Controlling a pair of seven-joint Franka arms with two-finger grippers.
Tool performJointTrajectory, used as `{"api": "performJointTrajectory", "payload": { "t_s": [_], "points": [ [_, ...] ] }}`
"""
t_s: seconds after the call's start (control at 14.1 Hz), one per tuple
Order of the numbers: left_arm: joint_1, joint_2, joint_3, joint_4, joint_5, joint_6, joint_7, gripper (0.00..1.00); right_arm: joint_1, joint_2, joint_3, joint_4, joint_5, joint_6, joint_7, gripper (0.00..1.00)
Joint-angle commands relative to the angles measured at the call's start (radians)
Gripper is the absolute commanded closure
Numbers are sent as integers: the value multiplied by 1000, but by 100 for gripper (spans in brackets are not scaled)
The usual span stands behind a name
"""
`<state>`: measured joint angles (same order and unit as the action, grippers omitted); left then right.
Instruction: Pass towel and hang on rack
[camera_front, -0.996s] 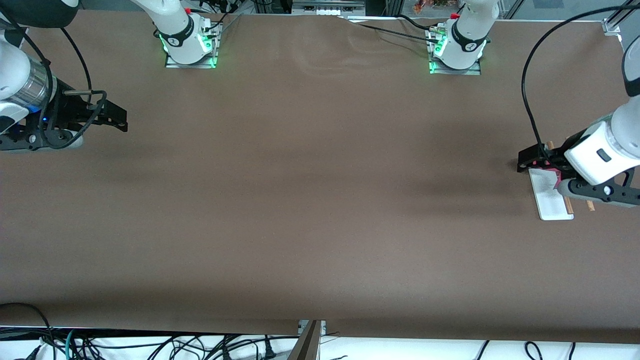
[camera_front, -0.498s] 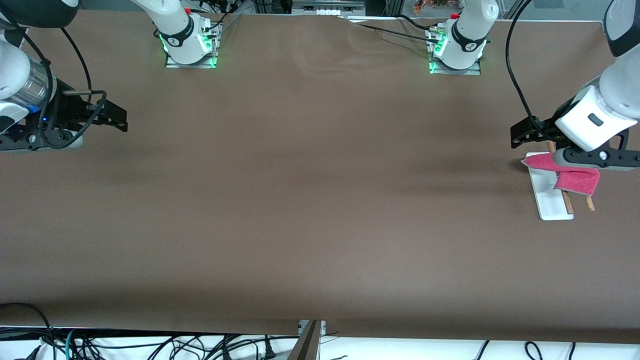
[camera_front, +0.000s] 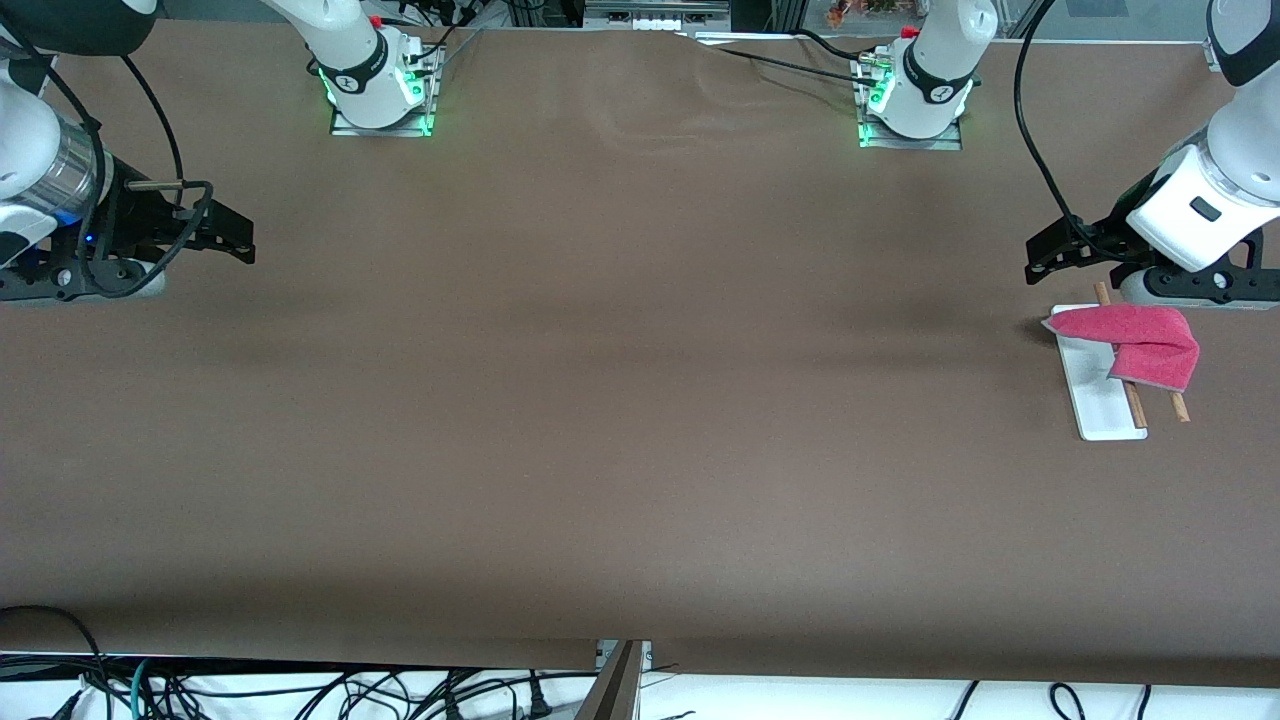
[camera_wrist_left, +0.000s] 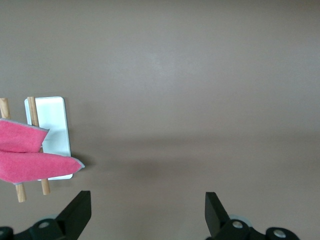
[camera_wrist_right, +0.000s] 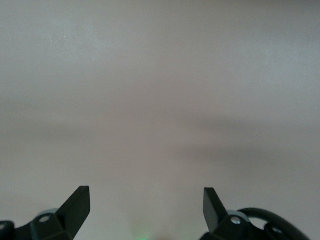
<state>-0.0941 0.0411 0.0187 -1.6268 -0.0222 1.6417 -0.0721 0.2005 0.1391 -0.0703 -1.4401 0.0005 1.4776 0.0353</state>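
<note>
Pink towel is draped across the rack rods at the left arm's end. Left gripper is held nearby over the table, fingers apart, empty. Right gripper is parked well apart, fingers spread.

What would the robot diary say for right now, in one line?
towel: draped over rack rods, released | left gripper: open, empty, above table beside rack | right gripper: open, empty, waiting at its end
</note>
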Motion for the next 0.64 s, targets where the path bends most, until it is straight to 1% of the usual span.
{"api": "performJointTrajectory", "payload": {
  "t_s": [0.0,0.57],
  "points": [
    [7,-27,3,-24,19,-10,2,0,0,-6,0,6,9,0,12,0],
    [7,-29,3,-24,19,-20,3,0,0,-6,0,6,9,0,12,0]
  ]
}}
